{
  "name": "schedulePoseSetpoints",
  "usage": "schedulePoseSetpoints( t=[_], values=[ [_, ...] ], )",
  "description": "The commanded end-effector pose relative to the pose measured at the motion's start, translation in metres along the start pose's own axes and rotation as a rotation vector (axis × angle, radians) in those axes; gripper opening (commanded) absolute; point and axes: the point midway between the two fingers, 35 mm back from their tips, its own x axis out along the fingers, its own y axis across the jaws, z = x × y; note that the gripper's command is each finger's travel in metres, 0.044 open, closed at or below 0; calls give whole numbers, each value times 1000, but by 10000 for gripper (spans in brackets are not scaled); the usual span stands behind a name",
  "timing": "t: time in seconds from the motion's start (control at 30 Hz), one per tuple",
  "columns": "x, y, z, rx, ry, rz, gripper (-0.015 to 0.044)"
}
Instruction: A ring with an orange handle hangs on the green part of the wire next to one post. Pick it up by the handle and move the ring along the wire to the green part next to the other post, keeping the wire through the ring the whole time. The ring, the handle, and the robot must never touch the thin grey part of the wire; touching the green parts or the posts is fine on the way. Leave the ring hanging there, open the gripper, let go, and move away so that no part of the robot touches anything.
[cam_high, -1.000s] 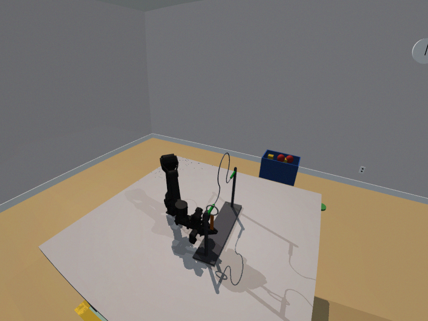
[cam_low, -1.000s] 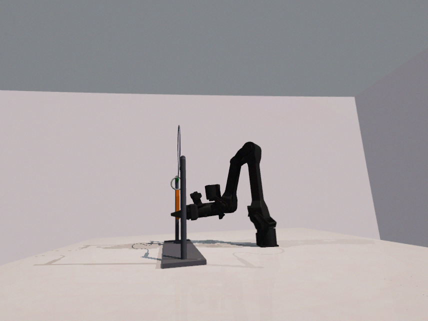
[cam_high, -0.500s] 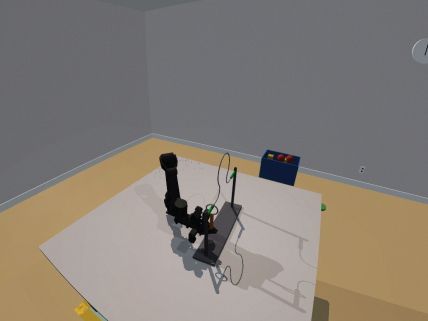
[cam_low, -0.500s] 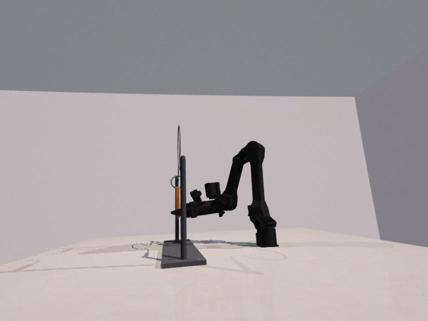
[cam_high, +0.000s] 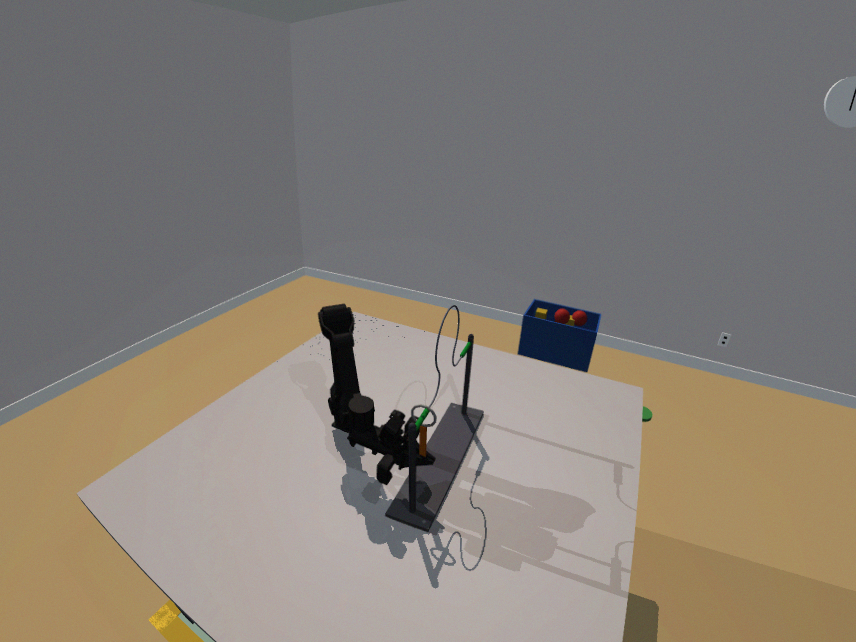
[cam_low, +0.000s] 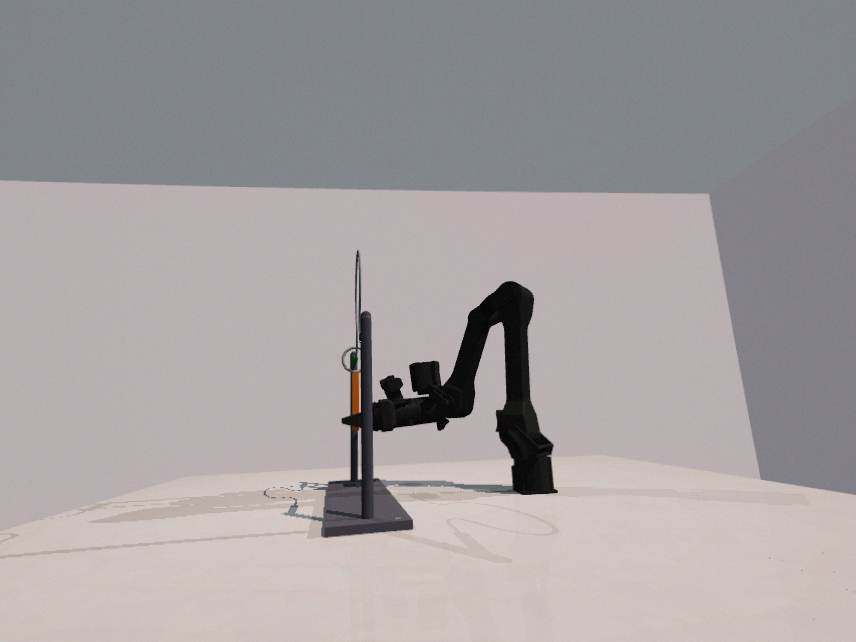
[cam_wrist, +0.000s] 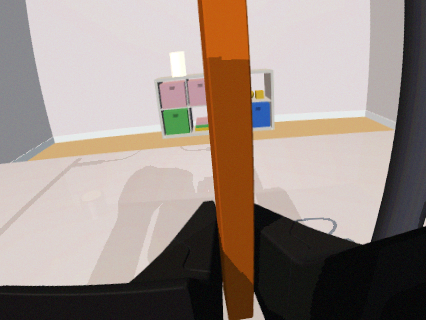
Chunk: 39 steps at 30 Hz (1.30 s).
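Note:
My gripper (cam_high: 426, 458) (cam_low: 351, 420) (cam_wrist: 222, 209) is shut on the orange handle (cam_high: 423, 440) (cam_low: 355, 400) (cam_wrist: 231, 150), gripping its lower part. The handle stands about upright below the ring (cam_high: 434, 417) (cam_low: 342, 359). The ring is around the green part (cam_high: 422, 418) beside the nearer post (cam_high: 412, 476) in the top view. In the exterior view the green shows inside the ring's outline; contact is too small to tell. The grey wire (cam_high: 436, 352) (cam_low: 357, 276) rises in a tall loop to the other green part (cam_high: 465, 349), at the other post (cam_high: 468, 380) (cam_low: 367, 428).
A dark base plate (cam_high: 452, 431) (cam_low: 359, 504) carries both posts on the pale table (cam_high: 276, 483) (cam_low: 587, 566). A dark post (cam_wrist: 407, 130) stands close on the right in the wrist view. A blue bin (cam_high: 558, 343) stands beyond the table.

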Motion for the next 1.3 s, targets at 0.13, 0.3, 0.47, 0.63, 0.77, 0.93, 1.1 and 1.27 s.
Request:
schedulePoseSetpoints(
  t=[0.13, 0.3, 0.47, 0.63, 0.77, 0.93, 1.1, 1.27],
  values=[
    [0, 1, 1, -3, -2, 6, -150],
    [0, 5, 1, -3, -1, 7, -150],
    [0, 10, 1, -2, 0, 8, -150],
    [0, 15, 1, -1, 1, 9, -150],
    [0, 19, 1, 0, 1, 10, -150],
    [0, 25, 1, 2, 2, 12, -150],
    [0, 30, 1, 8, 3, 13, -150],
    [1, 37, 1, 21, 3, 15, -150]
  ],
)
